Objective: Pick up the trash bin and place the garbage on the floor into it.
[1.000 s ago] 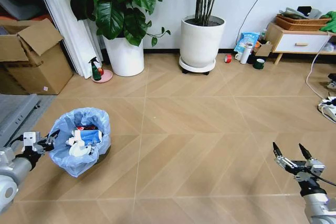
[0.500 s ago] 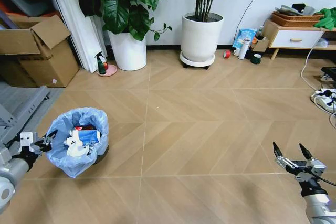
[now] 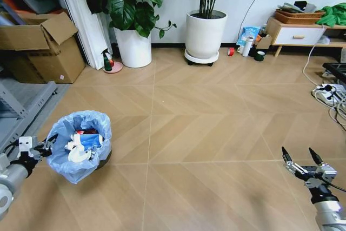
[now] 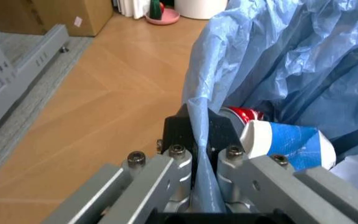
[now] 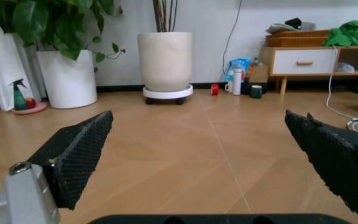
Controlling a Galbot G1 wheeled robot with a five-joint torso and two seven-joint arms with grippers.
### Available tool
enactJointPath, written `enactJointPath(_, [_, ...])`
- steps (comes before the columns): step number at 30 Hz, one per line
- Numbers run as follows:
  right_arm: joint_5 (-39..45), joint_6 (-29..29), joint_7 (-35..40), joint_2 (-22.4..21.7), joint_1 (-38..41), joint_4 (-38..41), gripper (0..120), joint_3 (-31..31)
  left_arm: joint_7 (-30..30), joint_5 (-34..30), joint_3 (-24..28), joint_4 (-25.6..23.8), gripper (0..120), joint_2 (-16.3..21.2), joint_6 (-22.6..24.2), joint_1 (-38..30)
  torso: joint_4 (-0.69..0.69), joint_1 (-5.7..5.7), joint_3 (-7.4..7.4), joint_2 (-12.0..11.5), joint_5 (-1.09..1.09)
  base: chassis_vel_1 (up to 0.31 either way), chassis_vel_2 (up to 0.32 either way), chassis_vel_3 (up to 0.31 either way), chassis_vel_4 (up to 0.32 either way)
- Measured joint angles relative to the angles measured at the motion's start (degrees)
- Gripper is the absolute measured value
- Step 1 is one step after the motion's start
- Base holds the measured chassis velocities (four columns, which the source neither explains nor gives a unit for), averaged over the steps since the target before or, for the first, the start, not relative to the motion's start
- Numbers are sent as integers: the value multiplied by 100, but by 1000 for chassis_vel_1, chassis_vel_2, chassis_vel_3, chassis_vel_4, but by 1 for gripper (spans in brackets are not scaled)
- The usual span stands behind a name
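Left jaws: the left gripper is clenched on a fold of the light-blue liner at the rim of the trash bin; in the left wrist view the plastic runs straight up between the two fingers.
Right jaws: the right gripper hangs low at my right of the scene, fingers spread wide with nothing between them, well apart from the bin.
Trash bin: it is at the robot's left, close by the left arm; I cannot tell whether its base rests on the floor or hangs just clear.
Garbage: the garbage lies inside the bag: white paper wads, a blue-and-white packet and a red-and-white can near the pinched rim.
Step in hand: by my judgement the collecting is nearly or wholly done, and the robot is holding the bin by its liner.
Next move: if anything remains, it calls for driving to it with the bin in tow; a thin liner could slip or tear under load.
Surface: bare chevron wood floor, no loose litter that I can spot on the open stretch ahead.
Room: two white plant pots by the far wall, a spray bottle near the left one, a cardboard box at the left, a low cabinet and cables at the right.
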Motion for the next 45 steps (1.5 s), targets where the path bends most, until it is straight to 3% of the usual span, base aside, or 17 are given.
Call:
enactJointPath(23, [27,49,-65,0,6,18,100,-11,3,-6,-2,-16,0,-13,-5,-2,1,-1,0,0,-3,165,-140,-169,144])
enactJointPath(39, [127,132,-146,-58,-6,16,100,-5,-26,65,13,-126,0,-174,-3,91,-1,0,0,0,-3,36,-46,-36,43])
enactJointPath(45, [127,147,-168,-72,-37,16,100,-5,-20,125,140,243,0,-54,4,120,2,0,0,0,-2,0,0,0,0])
